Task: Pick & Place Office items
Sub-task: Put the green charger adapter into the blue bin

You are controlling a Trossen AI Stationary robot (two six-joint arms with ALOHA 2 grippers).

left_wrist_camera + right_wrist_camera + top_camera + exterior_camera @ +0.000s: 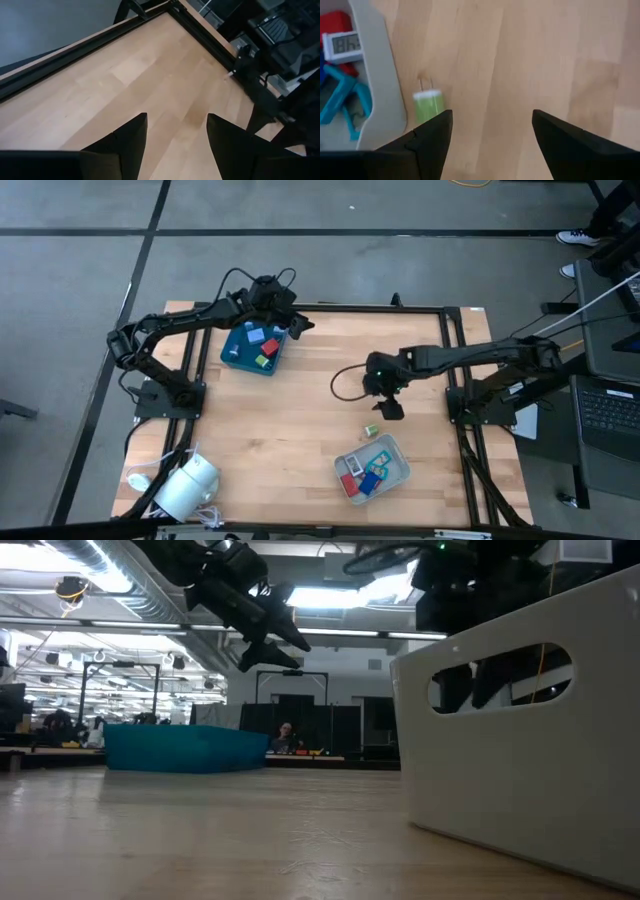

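The right hand (392, 409) is hovering wide open, empty, at frame centre-right above the green clip (370, 431); the left hand (298, 326) is half open beside the teal tray (232, 352).

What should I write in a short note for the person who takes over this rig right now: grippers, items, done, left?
Left gripper: open, empty, raised beside the teal tray.
Right gripper: open, empty, above bare table between the trays, near the green clip.
Items: several in the teal tray, several in the grey tray; the green clip lies on the wood just outside the grey tray.
Done: nearly all items sit in a tray.
Left: probably the green clip; the right gripper is nearest.
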